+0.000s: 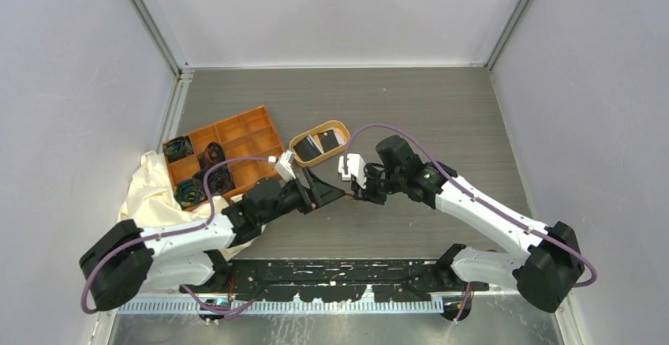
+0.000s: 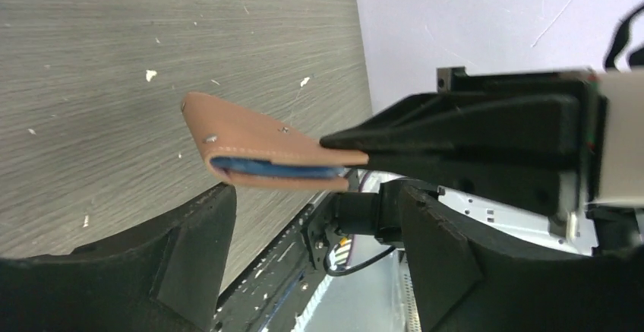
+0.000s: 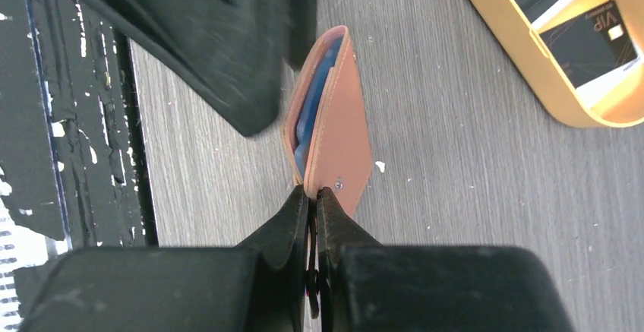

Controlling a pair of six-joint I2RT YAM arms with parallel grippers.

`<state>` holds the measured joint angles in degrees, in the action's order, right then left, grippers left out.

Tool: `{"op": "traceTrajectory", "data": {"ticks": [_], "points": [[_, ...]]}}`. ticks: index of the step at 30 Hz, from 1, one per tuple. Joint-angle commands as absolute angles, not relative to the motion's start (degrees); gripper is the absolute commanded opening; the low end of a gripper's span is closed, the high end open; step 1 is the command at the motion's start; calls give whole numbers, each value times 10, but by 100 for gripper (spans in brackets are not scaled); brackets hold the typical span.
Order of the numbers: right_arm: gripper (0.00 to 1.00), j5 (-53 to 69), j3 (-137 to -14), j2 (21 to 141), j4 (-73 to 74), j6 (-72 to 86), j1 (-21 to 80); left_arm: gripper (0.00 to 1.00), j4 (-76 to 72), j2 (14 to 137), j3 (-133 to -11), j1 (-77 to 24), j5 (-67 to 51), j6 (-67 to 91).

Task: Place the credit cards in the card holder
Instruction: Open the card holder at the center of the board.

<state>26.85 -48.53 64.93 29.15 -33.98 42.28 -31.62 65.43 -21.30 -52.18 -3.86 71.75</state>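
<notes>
Enclosure: pale plain walls (image 1: pixel 339 5) on three sides, with metal frame posts (image 1: pixel 150 21) in the far corners. The worktop (image 1: pixel 442 116) is grey with a wood grain. The wrist views show it scuffed and dotted with small white specks (image 2: pixel 150 75).

Left side: a crumpled cream cloth (image 1: pixel 150 195) lies against the left wall. Part of it sits under an orange compartment tray (image 1: pixel 252 132). The tray's nearer compartments hold black bundled items (image 1: pixel 213 175).

Left end effector (image 2: pixel 317 188): released. Its two fingers stand wide apart on either side of the card holder, and neither finger is seen to touch it.

Centre: an oval tan-rimmed tray (image 3: pixel 509 43) sits just right of the orange tray and holds the credit cards (image 3: pixel 588 39) - black with white patches, overlapping.

Card holder (image 2: pixel 258 146): folded shut and pinkish-brown, with blue lining showing along its open edge. It hangs between the two arms, near the oval tray but apart from it. It clears the worktop.

Right end effector (image 3: pixel 311 195): clenched on the card holder - fingertips pinched together on one corner.
</notes>
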Motion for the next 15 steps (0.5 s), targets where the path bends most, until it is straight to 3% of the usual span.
{"op": "traceTrajectory", "data": {"ticks": [1, 6, 15], "points": [[1, 311, -512, 664, 293, -314, 397, 81, -263, 582, -203, -520, -14, 576], [1, 325, -518, 679, 291, -295, 366, 86, -258, 517, -172, -520, -32, 544], [1, 331, -517, 695, 282, -278, 348, 73, -272, 614, -207, -561, 35, 618]]}}
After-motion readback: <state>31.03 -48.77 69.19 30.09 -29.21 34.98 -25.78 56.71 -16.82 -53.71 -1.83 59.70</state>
